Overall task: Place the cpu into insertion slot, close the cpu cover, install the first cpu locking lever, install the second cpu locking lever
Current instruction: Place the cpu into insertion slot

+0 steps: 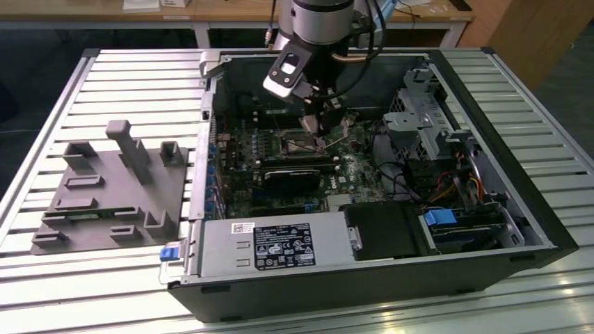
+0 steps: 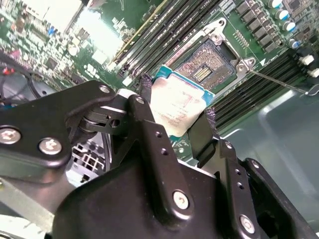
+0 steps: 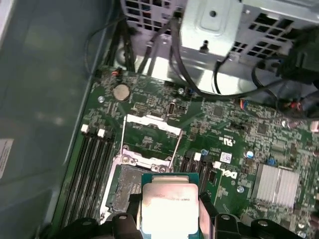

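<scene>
The arm's wrist [image 1: 320, 21] is showing as a silver-grey cylinder in the exterior view, with black cables [image 1: 373, 38] looping off at its three o'clock. At its seven o'clock a pale silver box [image 1: 284, 73] with a dark face is riding on a black mount. At the box's five o'clock the gripper [image 1: 313, 129] is tapering to thin dark fingers. In the second wrist view the gripper [image 2: 177, 102] is appearing as matte black linkage made of broad, rounded bars hinged on pins, and silver socket-head screws [image 2: 180, 199] are glinting along them. Small paired holes [image 2: 159, 142] are running along one finger [image 2: 149, 119], and the fingertips [image 2: 144, 83] are wearing rough black pads.
</scene>
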